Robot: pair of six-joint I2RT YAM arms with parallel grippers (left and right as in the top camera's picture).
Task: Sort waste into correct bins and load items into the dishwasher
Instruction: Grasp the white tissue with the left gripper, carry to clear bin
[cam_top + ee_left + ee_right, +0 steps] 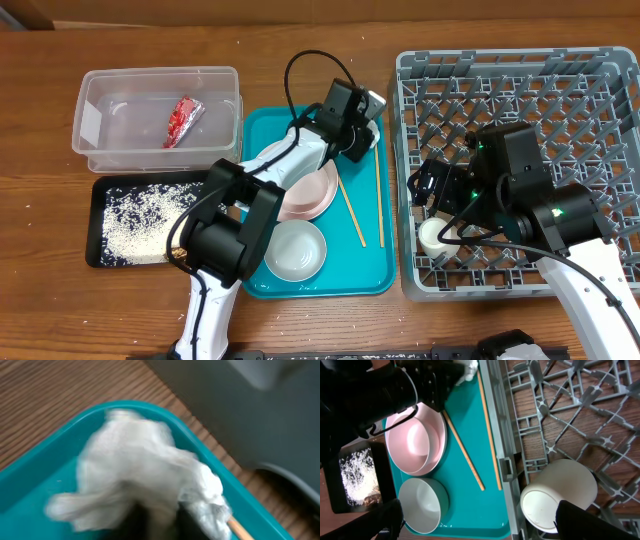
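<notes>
My left gripper [362, 135] is at the far right corner of the teal tray [365, 272], shut on the crumpled white tissue [376, 100]. In the blurred left wrist view the tissue [145, 470] fills the space over the jaws [160, 522]. My right gripper [440, 200] is open over the grey dish rack [560, 90]. The small white cup [560, 495] lies in the rack's near left corner, below the open fingers [485, 520] but not gripped. The red wrapper [183, 120] lies in the clear tub [110, 105]. Rice [150, 215] lies in the black tray [100, 195].
On the teal tray are a pale-pink plate [310, 190], a white bowl [295, 250] and two wooden chopsticks [352, 215] near its right side. The rack's wall [501, 435] stands right beside the tray. Loose rice grains are scattered in the black tray.
</notes>
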